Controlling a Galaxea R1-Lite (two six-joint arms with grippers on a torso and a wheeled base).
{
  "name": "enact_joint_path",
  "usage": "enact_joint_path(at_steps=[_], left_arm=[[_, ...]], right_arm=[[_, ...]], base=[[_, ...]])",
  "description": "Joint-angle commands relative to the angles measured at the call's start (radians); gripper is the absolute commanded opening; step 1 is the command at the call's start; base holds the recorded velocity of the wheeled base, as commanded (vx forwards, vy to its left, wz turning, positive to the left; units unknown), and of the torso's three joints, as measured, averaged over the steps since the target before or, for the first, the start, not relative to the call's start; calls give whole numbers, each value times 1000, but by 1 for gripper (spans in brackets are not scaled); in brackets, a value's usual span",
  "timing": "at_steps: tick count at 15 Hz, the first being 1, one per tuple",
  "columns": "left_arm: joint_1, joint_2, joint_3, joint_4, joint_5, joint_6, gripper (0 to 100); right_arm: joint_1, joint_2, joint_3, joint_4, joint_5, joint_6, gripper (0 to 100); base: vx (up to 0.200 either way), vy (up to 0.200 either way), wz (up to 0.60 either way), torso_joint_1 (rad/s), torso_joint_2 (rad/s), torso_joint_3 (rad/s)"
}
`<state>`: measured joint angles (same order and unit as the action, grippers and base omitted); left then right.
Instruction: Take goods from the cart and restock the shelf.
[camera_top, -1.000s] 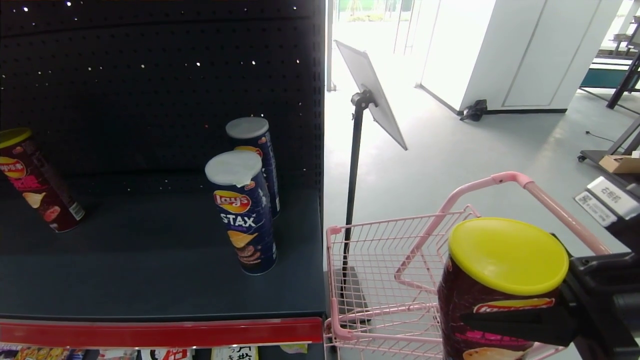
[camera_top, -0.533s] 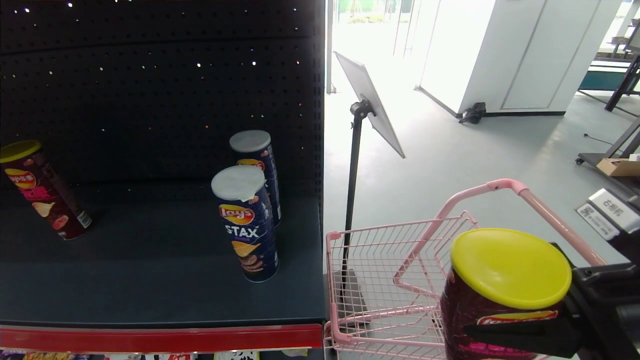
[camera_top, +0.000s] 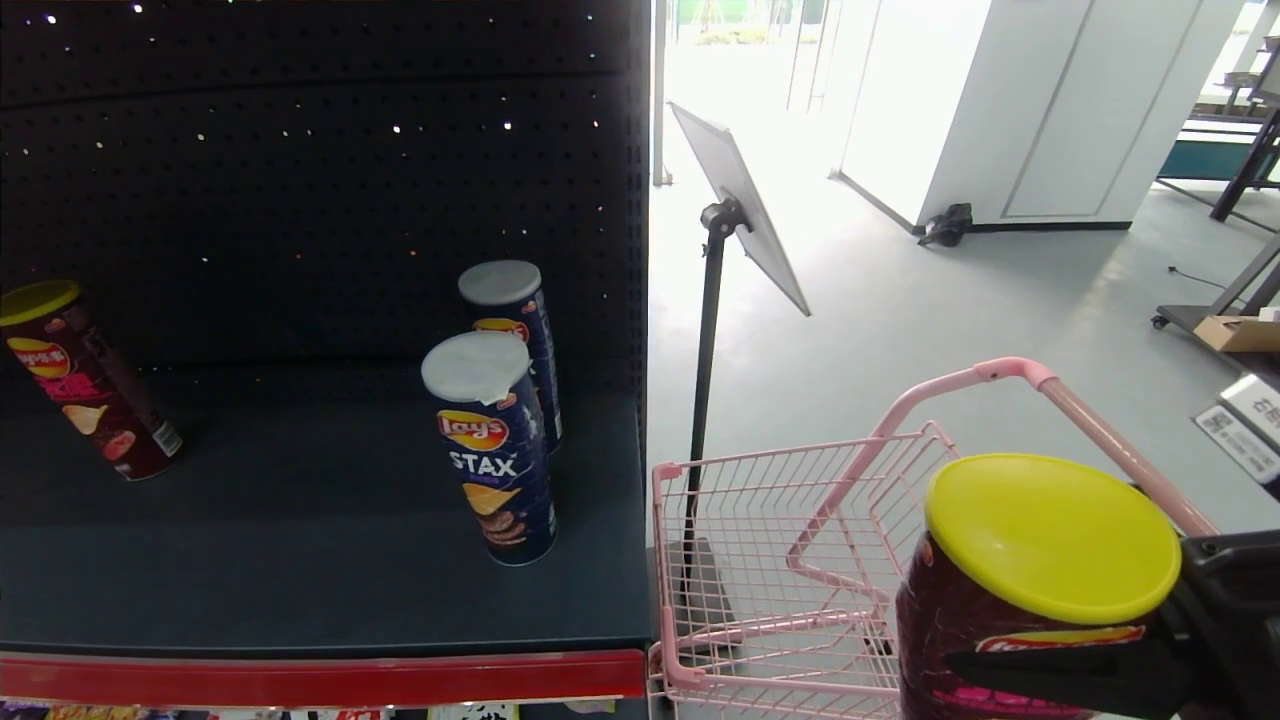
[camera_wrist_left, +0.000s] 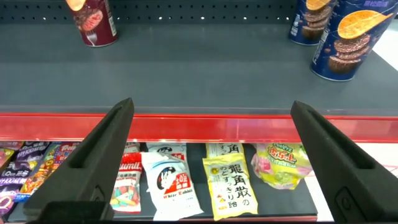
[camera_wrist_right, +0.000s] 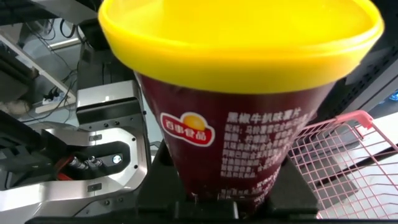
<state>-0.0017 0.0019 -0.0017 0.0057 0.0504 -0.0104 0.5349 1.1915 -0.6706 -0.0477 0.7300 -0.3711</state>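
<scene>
R gripper (camera_top: 1040, 660) is clamped on a maroon can (camera_top: 1030, 580) w/ a yellow lid. One dark finger crosses the can's front below the lid, and the can stands upright. It hangs above the near right corner of the pink wire cart (camera_top: 790, 447), just beside the cart's handle (the can's base runs off the bottom of the head view). In the right wrist view the can's body sits between the jaw blocks.

L gripper (camera_wrist_left: 211, 104) is spread wide w/ nothing between its fingers (camera_wrist_left: 99, 162). It points at the shelf's red front strip (camera_wrist_left: 205, 127), low and close to it. Snack packets (camera_wrist_left: 227, 180) lie on the tier under that strip.

The shelf (camera_top: 300, 560) is dark w/ a pegboard back. Two blue cans stand upright near its right end, front one (camera_top: 490, 460) and rear one (camera_top: 515, 320), close together. I can't tell if they touch. A second maroon can (camera_top: 85, 385) w/ a yellow lid stands at the far left, well apart from them.

A tilted board on a pole (camera_top: 740, 190) stands on the floor behind the cart.
</scene>
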Motion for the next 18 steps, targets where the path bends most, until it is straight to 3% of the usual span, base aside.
enact_joint_path(at_steps=[1,7,14,18], left_arm=[[0,1,0,0,0,0,100],[0,1,0,0,0,0,100],[0,1,0,0,0,-2,100],[0,1,0,0,0,-2,100]], right_arm=[[0,-9,-6,-1,-4,0,0],[10,-16,-27,0,-92,-3,0],[94,-1,-67,0,-215,4,0],[102,-1,-78,-1,-222,6,0]], base=[[0,0,0,0,0,0],[0,0,0,0,0,0],[0,0,0,0,0,0],[0,200,0,1,-2,2]])
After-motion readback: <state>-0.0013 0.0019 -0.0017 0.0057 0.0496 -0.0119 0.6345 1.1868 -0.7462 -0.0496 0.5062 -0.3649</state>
